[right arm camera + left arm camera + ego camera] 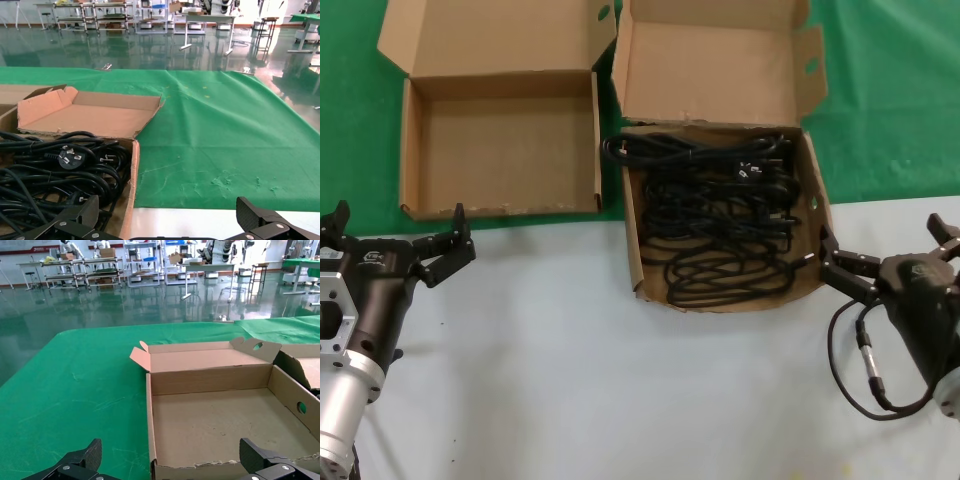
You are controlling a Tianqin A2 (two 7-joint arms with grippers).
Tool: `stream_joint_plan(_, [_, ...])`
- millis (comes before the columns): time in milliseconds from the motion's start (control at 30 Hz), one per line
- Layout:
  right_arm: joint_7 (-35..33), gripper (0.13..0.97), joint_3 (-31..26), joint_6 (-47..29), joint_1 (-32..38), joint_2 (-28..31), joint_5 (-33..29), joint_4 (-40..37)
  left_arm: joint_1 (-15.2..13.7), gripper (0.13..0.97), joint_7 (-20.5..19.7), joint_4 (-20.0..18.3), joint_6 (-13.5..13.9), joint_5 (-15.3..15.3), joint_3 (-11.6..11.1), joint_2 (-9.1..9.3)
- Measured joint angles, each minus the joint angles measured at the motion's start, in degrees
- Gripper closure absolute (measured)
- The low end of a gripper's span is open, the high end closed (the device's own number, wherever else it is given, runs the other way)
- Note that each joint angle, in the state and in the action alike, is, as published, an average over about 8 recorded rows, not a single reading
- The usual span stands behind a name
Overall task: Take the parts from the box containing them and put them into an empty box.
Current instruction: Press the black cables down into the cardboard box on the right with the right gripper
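Observation:
The parts, black power cables (720, 215) with moulded plugs, lie tangled in the squarish cardboard box (632, 225) right of centre, whose slotted lid lies folded back behind. The wide shallow empty box (500, 150) sits to its left with its lid folded back. My left gripper (400, 228) hovers open just before the empty box's near wall (200, 472), holding nothing. My right gripper (885, 240) is open beside the full box's near right corner. The right wrist view has the cables (55, 170) and box wall (134, 170) close to my right gripper (168, 207).
The empty box rests on a green cloth (890, 100), the full one only partly; the nearer tabletop is white (600, 380). A thin black wire with a metal connector (865, 365) loops beside my right arm. Shelving and benches stand far behind the table.

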Motion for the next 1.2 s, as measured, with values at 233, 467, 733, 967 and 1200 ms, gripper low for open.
stream_joint_plan(233, [0.0, 0.129, 0.0, 0.0, 0.0, 0.0, 0.0, 0.0, 0.0, 0.132, 0.0, 0.0, 0.0, 0.0, 0.0, 0.0])
stream_joint_plan(467, [0.0, 0.129, 0.0, 0.0, 0.0, 0.0, 0.0, 0.0, 0.0, 0.132, 0.0, 0.0, 0.0, 0.0, 0.0, 0.0])
stream_joint_plan(733, [0.0, 0.129, 0.0, 0.0, 0.0, 0.0, 0.0, 0.0, 0.0, 0.138, 0.0, 0.0, 0.0, 0.0, 0.0, 0.0])
stream_joint_plan(967, [0.0, 0.129, 0.0, 0.0, 0.0, 0.0, 0.0, 0.0, 0.0, 0.169, 0.0, 0.0, 0.0, 0.0, 0.0, 0.0])
stream_joint_plan(1200, [0.01, 0.129, -0.06, 0.05, -0.04, 0.26, 0.02, 0.16, 0.0, 0.232, 0.0, 0.0, 0.0, 0.0, 0.0, 0.0])
